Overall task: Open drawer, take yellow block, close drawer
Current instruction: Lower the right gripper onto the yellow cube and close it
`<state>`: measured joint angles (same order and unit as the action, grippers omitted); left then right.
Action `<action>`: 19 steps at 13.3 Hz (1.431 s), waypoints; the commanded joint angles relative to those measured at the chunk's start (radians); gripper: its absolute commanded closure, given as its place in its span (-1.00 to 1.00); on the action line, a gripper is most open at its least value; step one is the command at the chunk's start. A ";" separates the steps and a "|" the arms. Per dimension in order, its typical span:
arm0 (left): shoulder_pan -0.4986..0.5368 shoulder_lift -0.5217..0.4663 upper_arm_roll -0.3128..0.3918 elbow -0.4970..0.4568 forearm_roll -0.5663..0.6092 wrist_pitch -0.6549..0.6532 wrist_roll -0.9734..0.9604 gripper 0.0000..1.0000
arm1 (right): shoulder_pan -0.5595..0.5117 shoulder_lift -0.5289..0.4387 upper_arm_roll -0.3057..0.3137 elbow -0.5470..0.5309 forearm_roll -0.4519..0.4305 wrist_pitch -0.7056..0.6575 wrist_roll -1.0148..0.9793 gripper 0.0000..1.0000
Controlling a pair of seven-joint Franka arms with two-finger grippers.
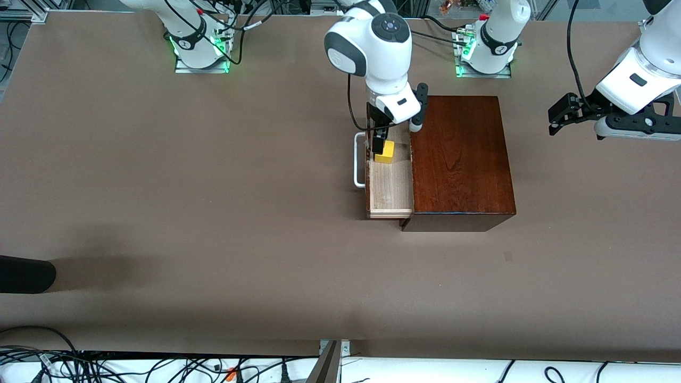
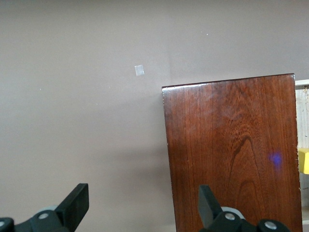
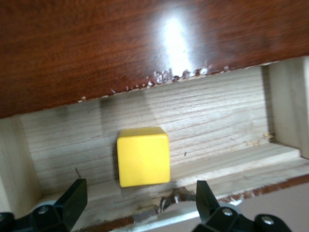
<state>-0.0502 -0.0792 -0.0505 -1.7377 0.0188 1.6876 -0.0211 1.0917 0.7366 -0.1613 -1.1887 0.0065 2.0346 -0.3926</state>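
The drawer [image 1: 391, 186] stands pulled out of the dark reddish-brown box [image 1: 460, 159], toward the right arm's end of the table. Its white handle [image 1: 357, 159] is on that side. The yellow block [image 1: 384, 151] rests on the pale tray floor, near the middle of the drawer's length. My right gripper [image 1: 378, 143] hangs open just over the block. In the right wrist view the block [image 3: 143, 156] sits between and a little ahead of the gripper [image 3: 140, 193], untouched. My left gripper [image 1: 554, 122] waits open in the air toward the left arm's end, facing the box [image 2: 231, 154].
A dark rounded object [image 1: 26, 274] pokes in at the table edge near the right arm's end. A small pale mark [image 1: 508, 256] lies on the brown table, nearer the front camera than the box. Cables run along the front edge [image 1: 159, 367].
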 commanded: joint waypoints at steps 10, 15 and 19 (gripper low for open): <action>0.010 0.019 -0.005 0.038 -0.011 -0.026 0.003 -1.00 | 0.028 0.075 -0.017 0.047 -0.026 0.044 -0.038 -1.00; 0.010 0.018 -0.006 0.038 -0.010 -0.026 0.003 -1.00 | 0.027 0.079 -0.017 0.046 -0.028 0.055 -0.038 -1.00; 0.010 0.018 -0.009 0.038 -0.011 -0.026 0.001 -1.00 | 0.020 0.092 -0.017 0.046 -0.028 0.072 -0.040 -1.00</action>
<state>-0.0501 -0.0791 -0.0512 -1.7362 0.0188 1.6853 -0.0213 1.1151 0.8080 -0.1754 -1.1713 -0.0107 2.0992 -0.4157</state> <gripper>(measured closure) 0.000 0.000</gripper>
